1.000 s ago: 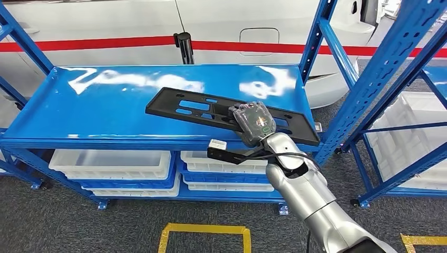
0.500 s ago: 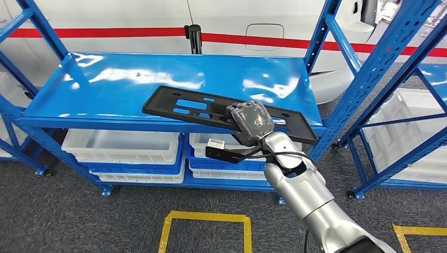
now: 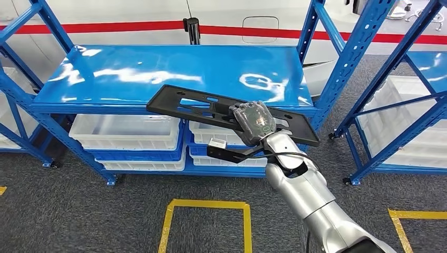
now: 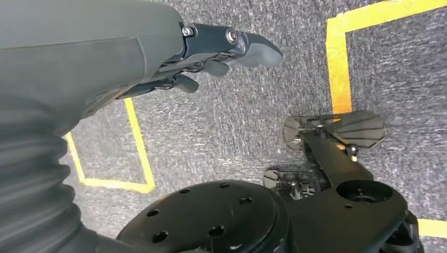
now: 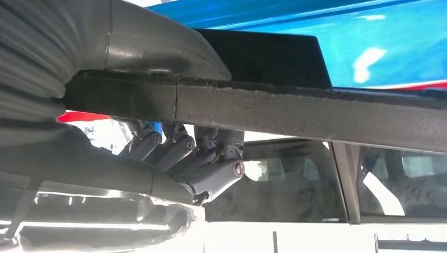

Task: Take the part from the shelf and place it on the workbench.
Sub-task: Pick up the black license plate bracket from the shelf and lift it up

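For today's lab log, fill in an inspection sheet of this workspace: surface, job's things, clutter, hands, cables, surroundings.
Surface: glossy blue shelf top, bare where visible.
Job's things: flat black part with slots, gripped just right of its middle, mostly out past the shelf's front edge.
Clutter: nothing seen.
Hands: right hand grips the part; left hand hangs over the floor, holding nothing.
Cables: black cable at the right wrist.
Surroundings: white bins on lower shelves, grey carpet with yellow tape, white vehicle behind.

Flat black slotted part (image 3: 211,109), held above shelf (image 3: 132,79)
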`<state>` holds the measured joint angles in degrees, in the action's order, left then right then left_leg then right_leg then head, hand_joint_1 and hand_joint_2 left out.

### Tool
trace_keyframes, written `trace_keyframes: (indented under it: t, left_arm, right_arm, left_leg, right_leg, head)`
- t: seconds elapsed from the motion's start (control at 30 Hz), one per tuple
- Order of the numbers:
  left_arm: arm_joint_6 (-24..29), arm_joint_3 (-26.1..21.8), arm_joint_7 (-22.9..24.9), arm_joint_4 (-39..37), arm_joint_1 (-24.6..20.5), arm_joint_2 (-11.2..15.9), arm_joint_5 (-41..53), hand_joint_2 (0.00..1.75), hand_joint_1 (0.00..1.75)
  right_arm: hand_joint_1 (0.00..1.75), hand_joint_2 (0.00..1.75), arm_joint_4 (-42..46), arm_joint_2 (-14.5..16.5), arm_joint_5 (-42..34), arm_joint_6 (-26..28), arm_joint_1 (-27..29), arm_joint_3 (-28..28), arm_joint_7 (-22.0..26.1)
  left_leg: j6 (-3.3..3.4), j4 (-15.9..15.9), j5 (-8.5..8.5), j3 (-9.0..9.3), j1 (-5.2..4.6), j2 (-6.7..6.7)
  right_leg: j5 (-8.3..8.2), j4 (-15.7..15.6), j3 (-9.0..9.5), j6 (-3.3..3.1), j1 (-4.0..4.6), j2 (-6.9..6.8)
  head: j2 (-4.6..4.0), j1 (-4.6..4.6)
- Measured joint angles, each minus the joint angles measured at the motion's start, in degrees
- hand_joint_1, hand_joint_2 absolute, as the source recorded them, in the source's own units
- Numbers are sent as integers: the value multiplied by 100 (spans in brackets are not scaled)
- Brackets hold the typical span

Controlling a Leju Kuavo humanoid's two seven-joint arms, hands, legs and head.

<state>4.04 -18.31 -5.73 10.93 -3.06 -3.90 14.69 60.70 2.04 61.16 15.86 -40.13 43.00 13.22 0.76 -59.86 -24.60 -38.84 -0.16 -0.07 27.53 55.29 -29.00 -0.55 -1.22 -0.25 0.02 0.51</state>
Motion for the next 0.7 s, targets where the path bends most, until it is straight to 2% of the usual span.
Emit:
trace_keyframes:
  t: [0.07,0.1,0.13,0.17,0.2,0.23,0.27,0.3,0.33,0.37,0.43,0.47,0.5,0.53,0.57,0.6,0.63,0.67,0.7]
  left_arm:
    - [-1,-2,-15,1,-17,2,3,175,0]
    - [-2,-2,-17,2,-28,3,5,175,0]
    - [-1,-3,-17,2,-37,4,9,175,0]
    - [-1,-3,-16,2,-41,6,15,175,0]
    - [0,-3,-14,2,-42,10,20,175,0]
    - [-1,-3,-13,2,-41,16,25,175,0]
    - [-5,-2,-12,2,-39,21,28,175,0]
    - [-10,-2,-13,2,-35,24,30,175,0]
    - [-15,-1,-15,2,-30,25,32,175,0]
    - [-18,-1,-17,2,-24,25,32,175,0]
    - [-19,-1,-21,1,-17,19,34,175,0]
    - [-18,-1,-25,1,-19,12,36,175,0]
    - [-17,-1,-28,0,-21,7,40,175,0]
    - [-17,-2,-32,0,-25,1,44,175,0]
    - [-13,-2,-35,0,-25,0,48,175,0]
    - [-9,-3,-35,0,-23,1,50,175,0]
    - [-7,-3,-36,0,-23,1,51,175,0]
    - [-4,-3,-35,0,-24,1,52,175,0]
    - [-5,-3,-35,0,-25,1,51,175,0]
  right_arm:
    - [175,175,-1,14,4,-11,-10,1,-1]
    - [175,175,-1,16,7,-22,-7,2,-2]
    - [175,175,-2,15,9,-33,-5,2,-2]
    - [175,175,-2,15,10,-43,-4,3,-2]
    - [175,175,-2,15,10,-48,-2,3,-2]
    - [175,175,-2,15,10,-51,-3,3,-2]
    - [175,175,-2,15,10,-52,-4,-1,-2]
    - [175,175,-1,16,11,-51,-4,-7,-4]
    - [175,175,-1,17,12,-51,-5,-12,-5]
    - [175,175,0,19,13,-50,-7,-17,-7]
    - [175,175,-1,17,16,-49,-7,-20,-8]
    - [175,175,-1,15,19,-49,-9,-21,-8]
    - [175,175,-1,10,21,-49,-9,-23,-8]
    - [175,175,-1,7,24,-50,-9,-26,-8]
    - [175,175,-2,6,26,-50,-8,-27,-8]
    - [175,175,-2,5,27,-50,-4,-28,-8]
    - [175,175,-2,5,28,-51,-2,-27,-8]
    - [175,175,-2,8,30,-54,0,-26,-8]
    - [175,175,-1,13,34,-58,0,-26,-8]
  left_leg:
    - [-83,-755,-576,-225,30,-11]
    - [-114,-1108,-736,-289,48,-10]
    - [-137,-1325,-761,-281,67,-10]
    - [-153,-1334,-666,-170,88,-9]
    - [-162,-1135,-514,47,111,-9]
    - [-169,-776,-407,335,132,-10]
    - [-169,-361,-388,640,137,-17]
    - [-148,-31,-414,861,131,-31]
    - [-119,177,-470,981,113,-45]
    - [-76,257,-491,1010,87,-57]
    - [53,290,-388,925,68,-37]
    - [127,307,-319,869,69,-21]
    - [190,326,-242,797,73,-3]
    - [232,328,-168,717,74,11]
    - [256,327,-95,620,65,13]
    - [262,325,-20,524,54,21]
    - [265,321,55,426,41,26]
    - [263,318,128,333,28,30]
    - [257,316,198,246,16,32]
  right_leg:
    - [-135,13,-151,-38,5,-10]
    - [-198,26,-239,-31,6,-10]
    - [-255,46,-331,-21,6,-11]
    - [-302,74,-421,-2,2,-10]
    - [-344,107,-507,21,-3,-8]
    - [-380,145,-581,49,-7,-4]
    - [-413,178,-643,88,-3,2]
    - [-450,196,-682,127,4,4]
    - [-489,204,-704,174,13,4]
    - [-535,195,-717,219,18,1]
    - [-585,194,-752,295,34,0]
    - [-497,271,-816,289,43,4]
    - [-308,456,-906,257,54,9]
    - [-26,774,-1022,202,50,10]
    - [254,1172,-1132,162,54,11]
    - [451,1575,-1205,158,52,11]
    - [522,1888,-1227,190,53,11]
    - [463,2027,-1165,243,57,12]
    - [330,1955,-1003,293,62,11]
  head:
    - [0,15]
    - [0,18]
    - [0,17]
    - [0,19]
    - [0,19]
    - [0,20]
    - [0,23]
    - [0,20]
    - [0,19]
    - [0,16]
    - [0,11]
    - [0,4]
    - [0,-4]
    - [0,-12]
    - [0,-21]
    - [0,-24]
    - [0,-23]
    - [0,-24]
    - [0,-21]
